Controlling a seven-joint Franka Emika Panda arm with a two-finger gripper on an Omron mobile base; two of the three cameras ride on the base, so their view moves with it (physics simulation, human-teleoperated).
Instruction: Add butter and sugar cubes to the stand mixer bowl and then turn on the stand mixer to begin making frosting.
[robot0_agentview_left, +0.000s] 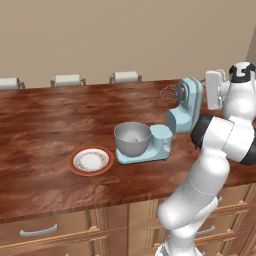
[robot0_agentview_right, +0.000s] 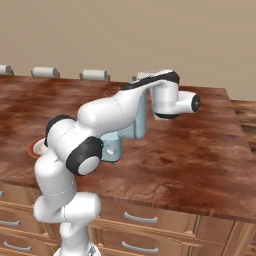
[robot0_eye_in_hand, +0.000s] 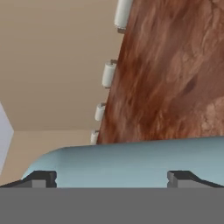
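Beige walls close off the far side of this kitchen, and in front of them runs a long counter of glossy reddish-brown wood over pale wooden drawers with grey handles. Along its far edge, toward twelve o'clock in the left base view, stand the white tops of three chair backs.

On the counter sits the pale light-blue stand mixer with a flat base and rounded head. Its head is tilted up and back, and the wire whisk points toward nine o'clock, clear above the bowl. The round grey metal stand mixer bowl rests on the mixer's base, at about eight o'clock from the raised head. Inside it, on the bottom, lies a small yellowish speck; it is too small for me to say whether that is the butter, the sugar cubes, or both. Just beside the bowl, at eight o'clock from it, lies a flat white plate with a red rim, touching nothing.

My pincer is up against the mixer's head: in the hand view its two dark fingertips stand wide apart, released and holding nothing, with the light-blue rounded shell lying right across them. In the left base view my white hand sits at three o'clock from the tilted head, just beside it.
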